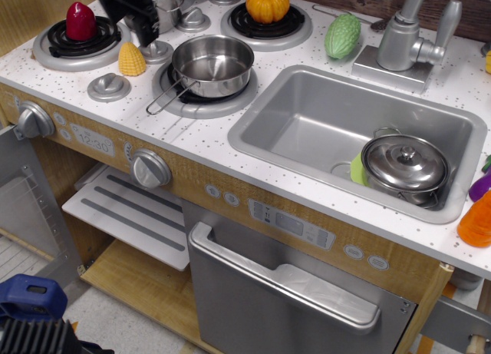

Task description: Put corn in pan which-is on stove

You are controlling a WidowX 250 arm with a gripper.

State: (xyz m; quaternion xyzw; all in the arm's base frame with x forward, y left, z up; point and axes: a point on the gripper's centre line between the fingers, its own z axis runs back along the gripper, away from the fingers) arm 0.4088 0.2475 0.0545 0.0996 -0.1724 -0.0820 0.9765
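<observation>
The yellow corn (131, 59) lies on the white speckled stove (115, 112), between the front left burner and the pan. The steel pan (212, 62) stands empty on the front right burner, its handle pointing front left. My black gripper (136, 28) hangs just behind and above the corn, at the back left of the pan. It holds nothing and its jaws look apart. One finger (146, 33) reaches down close to a silver burner cap. The rest of the gripper runs off the top edge.
A red toy (80, 21) sits on the front left burner and an orange pumpkin (268, 2) on the back right one. A green gourd (342, 35) lies by the faucet (403, 39). The sink (322, 124) holds a lidded pot (404, 166).
</observation>
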